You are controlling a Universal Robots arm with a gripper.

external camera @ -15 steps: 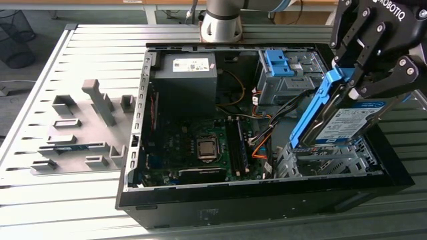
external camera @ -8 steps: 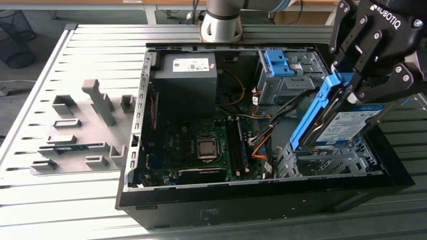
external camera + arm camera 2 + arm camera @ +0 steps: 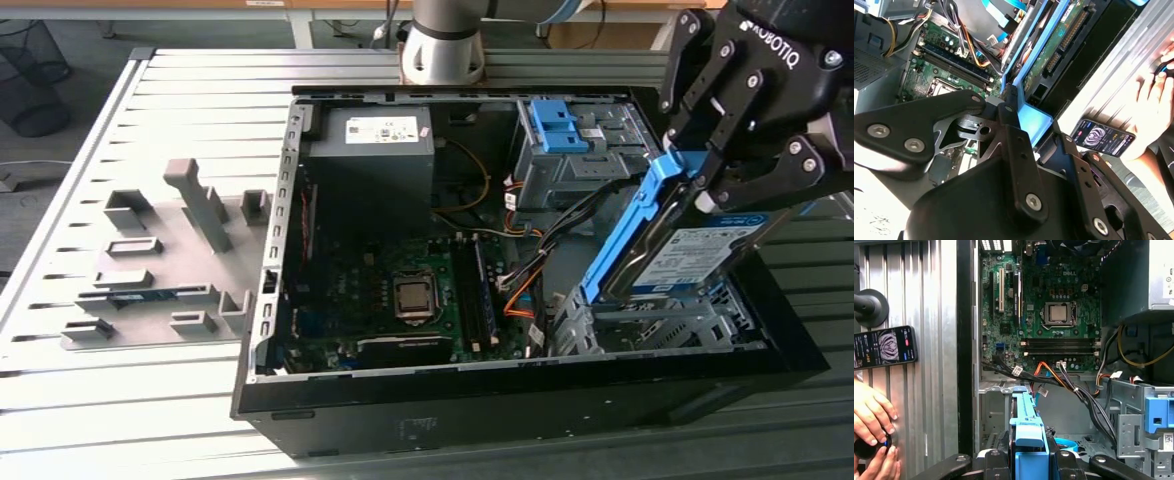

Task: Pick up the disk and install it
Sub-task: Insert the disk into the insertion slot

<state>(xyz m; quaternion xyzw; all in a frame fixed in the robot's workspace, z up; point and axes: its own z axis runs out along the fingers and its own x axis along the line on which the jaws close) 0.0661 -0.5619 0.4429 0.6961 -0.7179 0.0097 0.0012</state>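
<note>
The black jointed claw hangs over the corner of the open black computer case at the exterior view's right. It is closed on the flat silver rectangular disk, which has a white-and-blue label and a blue plastic carrier bracket. The fingers pinch the upper end of the disk from 2 sides, and in the first wrist view its blue edge sits squeezed between them. The disk stands on edge and leans, with its upper end in the claw and its lower end at the mouth of the grey metal drive bay in that corner of the case (whether it touches the bay's rails I cannot tell from here).

Further back in the case stands a second grey metal drive cage with a blue plastic clip on top. Beside it, toward the exterior view's left, is the large grey power-supply box with a white sticker. The green motherboard lies flat across the case floor, and orange, black and yellow cables run between it and the bays.

The case rests on a grey slatted metal tabletop. A set of grey block-shaped fixtures sits on it at the exterior view's left, well apart from the claw. In the first wrist view a person's hand rests on the slats beside the case, near a black smartphone lying screen-up.
</note>
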